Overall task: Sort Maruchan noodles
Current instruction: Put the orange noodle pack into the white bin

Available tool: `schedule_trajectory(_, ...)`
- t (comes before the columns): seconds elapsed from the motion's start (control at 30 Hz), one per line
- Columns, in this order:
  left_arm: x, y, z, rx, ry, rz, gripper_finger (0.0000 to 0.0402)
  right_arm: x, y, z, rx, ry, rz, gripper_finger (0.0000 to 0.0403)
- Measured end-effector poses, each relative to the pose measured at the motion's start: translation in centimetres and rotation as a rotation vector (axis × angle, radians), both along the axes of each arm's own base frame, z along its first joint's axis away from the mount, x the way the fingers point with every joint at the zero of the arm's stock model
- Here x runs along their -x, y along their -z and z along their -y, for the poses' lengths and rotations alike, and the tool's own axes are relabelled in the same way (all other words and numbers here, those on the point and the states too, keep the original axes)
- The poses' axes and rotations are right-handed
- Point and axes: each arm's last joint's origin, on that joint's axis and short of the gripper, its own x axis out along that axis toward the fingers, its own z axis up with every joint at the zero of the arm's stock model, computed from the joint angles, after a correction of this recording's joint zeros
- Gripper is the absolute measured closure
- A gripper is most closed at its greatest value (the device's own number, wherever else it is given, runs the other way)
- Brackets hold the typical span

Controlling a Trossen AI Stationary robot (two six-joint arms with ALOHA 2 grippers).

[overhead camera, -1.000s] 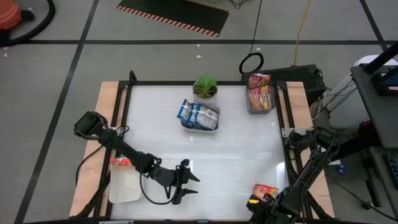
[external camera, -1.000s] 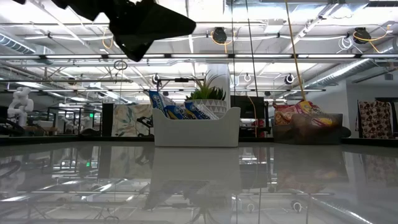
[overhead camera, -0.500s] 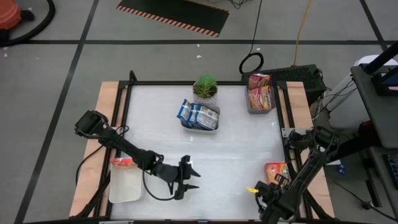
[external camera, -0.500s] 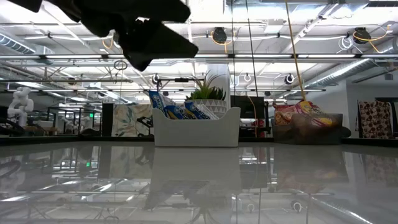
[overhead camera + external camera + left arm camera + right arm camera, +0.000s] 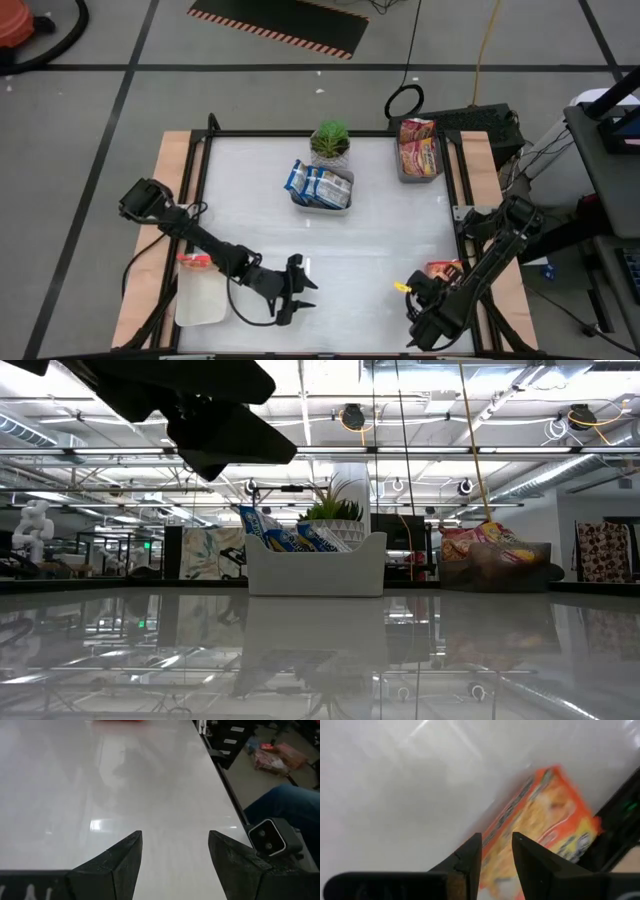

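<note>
Right now the right gripper (image 5: 412, 291) sits lower right of the high view, jaws part shut, empty, above an orange noodle pkt (image 5: 540, 832) near the table's right edge. Left gripper (image 5: 305, 284) hovers lower centre, jaws apart, empty. Blue pkts (image 5: 318, 184) fill the white tray (image 5: 322, 205) upper centre (beside a plant (image 5: 330, 140)); red-yellow pkts (image 5: 418, 145) in the grey tray (image 5: 416, 176) upper right.

Robotics lab or industrial workspace, open ceiling with pipes and cable runs (image 5: 480, 435), taped concrete floor (image 5: 100, 80), hazard-striped mat (image 5: 280, 25), framed white desk (image 5: 380, 240)
</note>
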Motion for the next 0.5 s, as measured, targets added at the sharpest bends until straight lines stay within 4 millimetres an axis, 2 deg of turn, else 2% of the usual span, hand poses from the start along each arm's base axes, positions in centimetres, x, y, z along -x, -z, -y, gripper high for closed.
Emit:
schedule_trajectory(0.17,0.32,0.08,0.45,-0.004,0.015,-0.009,0.017,-0.09,0.52,-0.48,-0.087,0.027,-0.019,0.03)
schedule_trajectory(0.5,0.39,0.12,0.52,-0.006,0.017,-0.013,0.017,-0.06,0.45,-0.18,-0.028,0.026,0.012,0.029)
